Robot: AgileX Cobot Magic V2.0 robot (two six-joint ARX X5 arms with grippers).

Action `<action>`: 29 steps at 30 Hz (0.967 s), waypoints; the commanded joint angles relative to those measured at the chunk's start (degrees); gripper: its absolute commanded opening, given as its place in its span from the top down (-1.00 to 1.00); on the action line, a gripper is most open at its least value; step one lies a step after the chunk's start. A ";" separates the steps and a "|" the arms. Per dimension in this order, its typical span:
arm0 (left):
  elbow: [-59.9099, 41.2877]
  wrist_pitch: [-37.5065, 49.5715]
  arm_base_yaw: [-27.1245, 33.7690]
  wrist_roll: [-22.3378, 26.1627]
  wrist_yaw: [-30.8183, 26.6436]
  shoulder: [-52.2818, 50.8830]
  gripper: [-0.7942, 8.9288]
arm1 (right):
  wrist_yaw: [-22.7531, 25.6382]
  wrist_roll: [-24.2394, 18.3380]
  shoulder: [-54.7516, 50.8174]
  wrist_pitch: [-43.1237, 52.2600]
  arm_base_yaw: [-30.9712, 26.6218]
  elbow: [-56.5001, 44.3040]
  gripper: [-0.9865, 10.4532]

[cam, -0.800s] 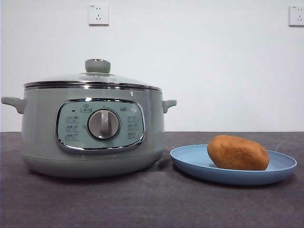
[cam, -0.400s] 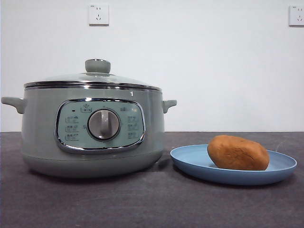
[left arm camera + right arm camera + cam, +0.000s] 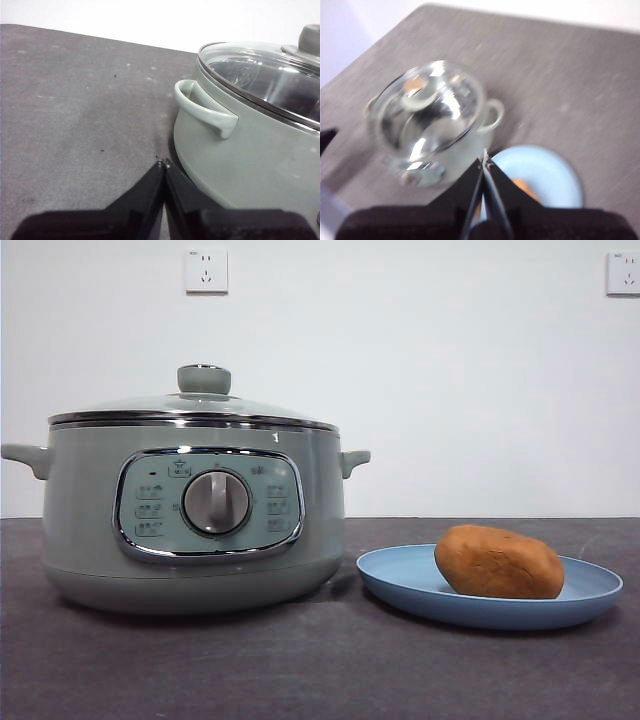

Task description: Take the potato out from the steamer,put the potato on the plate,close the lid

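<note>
Potato (image 3: pixel 498 562) lying on plate (image 3: pixel 400 583), beneath right hand (image 3: pixel 484 156); lid (image 3: pixel 190 405) seated on steamer (image 3: pixel 80 510), beside left hand (image 3: pixel 163 164). Both hands pressed together, empty.

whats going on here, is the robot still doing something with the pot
Nothing is being handled right now. The potato lies on the plate, and the lid sits closed on the steamer, so the job looks done. The left pincer is shut and empty, low beside the steamer's side handle. The right pincer is also shut and empty, up above the table, looking down on steamer and plate.
</note>
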 commanded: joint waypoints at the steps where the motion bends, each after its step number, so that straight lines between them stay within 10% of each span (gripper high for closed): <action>1: -0.90 0.37 0.15 -0.35 -0.26 -0.17 0.84 | 0.15 -1.31 -2.10 5.79 -3.56 -5.99 0.83; 14: -0.90 0.37 0.15 -0.35 -0.26 -0.17 0.84 | 0.63 2.64 -22.58 49.37 -12.74 -53.13 0.83; 29: -0.90 0.37 0.15 -0.35 -0.26 -0.17 0.84 | 4.96 8.81 -40.04 56.28 -15.74 -74.66 0.83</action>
